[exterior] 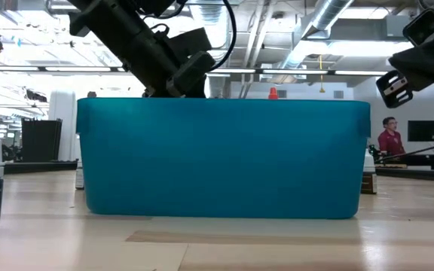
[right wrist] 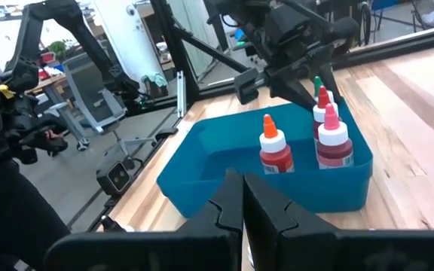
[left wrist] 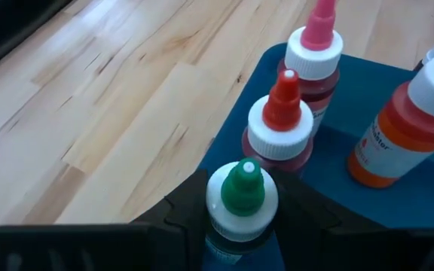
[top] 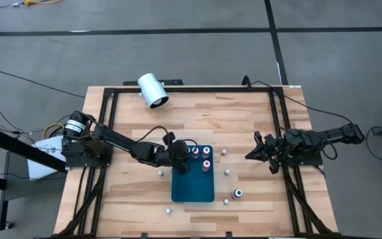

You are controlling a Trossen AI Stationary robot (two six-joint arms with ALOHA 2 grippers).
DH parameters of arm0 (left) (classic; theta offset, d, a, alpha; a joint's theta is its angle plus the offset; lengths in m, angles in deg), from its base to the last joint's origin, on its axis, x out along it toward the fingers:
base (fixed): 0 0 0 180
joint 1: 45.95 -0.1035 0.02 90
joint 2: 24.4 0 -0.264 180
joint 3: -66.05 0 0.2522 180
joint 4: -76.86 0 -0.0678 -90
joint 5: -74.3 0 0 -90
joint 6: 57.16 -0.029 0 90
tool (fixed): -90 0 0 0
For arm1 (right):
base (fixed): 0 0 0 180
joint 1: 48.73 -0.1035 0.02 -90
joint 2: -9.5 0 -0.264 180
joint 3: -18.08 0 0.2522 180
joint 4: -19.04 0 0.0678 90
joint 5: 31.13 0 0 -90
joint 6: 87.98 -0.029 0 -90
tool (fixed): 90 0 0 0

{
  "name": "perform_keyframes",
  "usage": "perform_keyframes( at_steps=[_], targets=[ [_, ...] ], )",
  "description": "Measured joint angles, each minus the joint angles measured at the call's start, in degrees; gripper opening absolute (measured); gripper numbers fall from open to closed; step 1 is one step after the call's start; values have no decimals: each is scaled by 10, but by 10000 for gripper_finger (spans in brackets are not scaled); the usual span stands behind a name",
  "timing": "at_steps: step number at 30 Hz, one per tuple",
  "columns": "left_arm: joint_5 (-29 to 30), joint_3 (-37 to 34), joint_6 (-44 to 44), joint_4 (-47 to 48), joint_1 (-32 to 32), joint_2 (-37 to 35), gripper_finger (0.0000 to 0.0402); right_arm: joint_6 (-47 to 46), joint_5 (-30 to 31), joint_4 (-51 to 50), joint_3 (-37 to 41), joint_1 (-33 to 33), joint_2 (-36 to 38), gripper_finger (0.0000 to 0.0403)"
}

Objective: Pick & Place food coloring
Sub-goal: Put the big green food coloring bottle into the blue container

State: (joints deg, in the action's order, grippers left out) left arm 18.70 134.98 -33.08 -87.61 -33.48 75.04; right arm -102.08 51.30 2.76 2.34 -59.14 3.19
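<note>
My left gripper (left wrist: 241, 226) is pinching the green-capped bottle (left wrist: 241, 197), upright, over the teal bin's (top: 192, 187) corner, next to the red-capped bottle (left wrist: 280, 124). Gripper axis is slanted down from here. My right gripper (right wrist: 241, 202), fingers pressed together, waits well apart at the table's right edge.

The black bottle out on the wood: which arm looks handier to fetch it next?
Probably the right. The black bottle stands on the table beyond the teal bin's right edge, nearer the right gripper, whose fingers are shut and empty. The left gripper is busy gripping the green-capped bottle over the bin.
</note>
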Motion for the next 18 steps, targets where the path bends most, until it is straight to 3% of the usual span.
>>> perform_keyframes(
  at_steps=[18],
  targets=[
    [6,0,-2,8,0,0,136,-5,0,1,0,0,0,0]
  ],
)
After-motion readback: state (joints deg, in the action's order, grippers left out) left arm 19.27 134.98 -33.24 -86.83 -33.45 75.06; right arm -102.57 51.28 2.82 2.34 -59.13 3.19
